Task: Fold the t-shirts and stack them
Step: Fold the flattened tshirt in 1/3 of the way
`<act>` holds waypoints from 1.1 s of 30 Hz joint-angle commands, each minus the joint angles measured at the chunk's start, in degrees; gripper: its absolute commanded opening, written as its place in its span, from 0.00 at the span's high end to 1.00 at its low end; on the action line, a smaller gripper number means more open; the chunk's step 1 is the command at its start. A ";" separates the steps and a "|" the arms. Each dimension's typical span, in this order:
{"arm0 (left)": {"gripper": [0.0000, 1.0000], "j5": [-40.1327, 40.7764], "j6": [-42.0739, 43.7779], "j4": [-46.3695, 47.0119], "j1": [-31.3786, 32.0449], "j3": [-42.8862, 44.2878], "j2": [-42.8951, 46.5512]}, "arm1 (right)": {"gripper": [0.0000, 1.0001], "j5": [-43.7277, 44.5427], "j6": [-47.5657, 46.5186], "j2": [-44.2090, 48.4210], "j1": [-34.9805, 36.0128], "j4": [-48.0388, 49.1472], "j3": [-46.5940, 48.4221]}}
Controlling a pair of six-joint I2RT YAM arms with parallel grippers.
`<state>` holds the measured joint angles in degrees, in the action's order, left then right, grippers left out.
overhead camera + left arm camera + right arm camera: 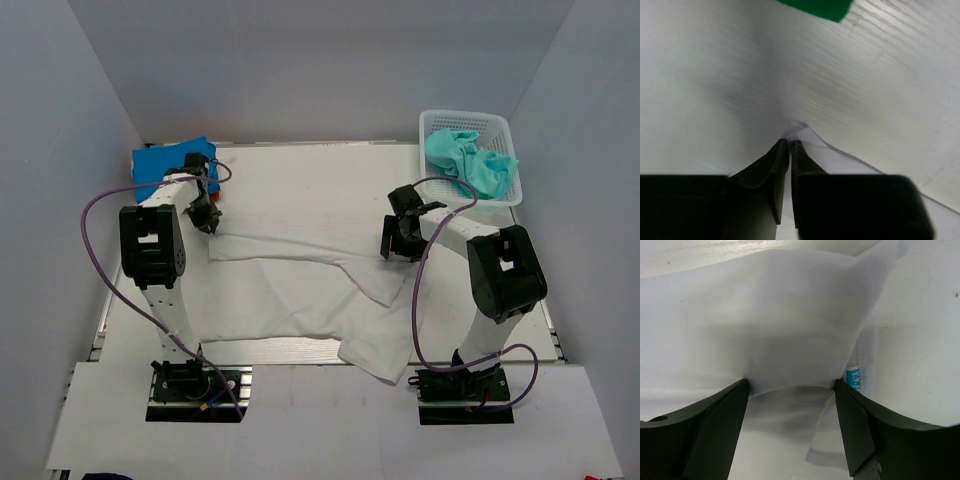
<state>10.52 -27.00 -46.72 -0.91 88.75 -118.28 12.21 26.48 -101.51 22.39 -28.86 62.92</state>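
A white t-shirt (300, 290) lies spread and partly folded over on the table, one part hanging over the near edge. My left gripper (205, 215) is at its far left corner; in the left wrist view the gripper (789, 143) is shut on a thin edge of the white t-shirt (840, 160). My right gripper (400, 240) is at the shirt's far right edge. In the right wrist view it (791, 385) is open wide, with the white t-shirt (790, 315) bunched between the fingertips; a blue label (855, 380) shows on the cloth.
A folded bright blue t-shirt (172, 160) lies at the far left, behind the left gripper. A green patch of cloth (815, 7) shows at the top of the left wrist view. A white lattice basket (470, 122) at the far right holds a crumpled teal t-shirt (470, 165).
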 commanded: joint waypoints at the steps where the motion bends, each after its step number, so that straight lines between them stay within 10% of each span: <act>1: 0.74 -1.90 -0.15 1.98 -2.52 -0.34 5.08 | 0.25 1.59 -1.87 -0.62 -1.04 -1.11 1.33; 5: 0.01 -6.12 0.37 1.98 -2.52 0.37 6.73 | 0.25 0.19 -6.34 2.37 -0.77 -0.49 3.79; 20: 0.00 -23.17 -4.37 8.48 2.30 -3.48 15.72 | 0.10 -5.61 -9.35 4.67 -0.16 -1.46 10.47; 33: 0.00 -18.16 -7.71 13.14 4.25 -12.37 8.43 | 0.10 -1.93 -4.95 -9.04 -2.09 -0.23 12.41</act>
<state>-9.23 -32.62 -36.32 3.66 76.95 -109.16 7.73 19.09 -108.25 21.30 -28.40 72.51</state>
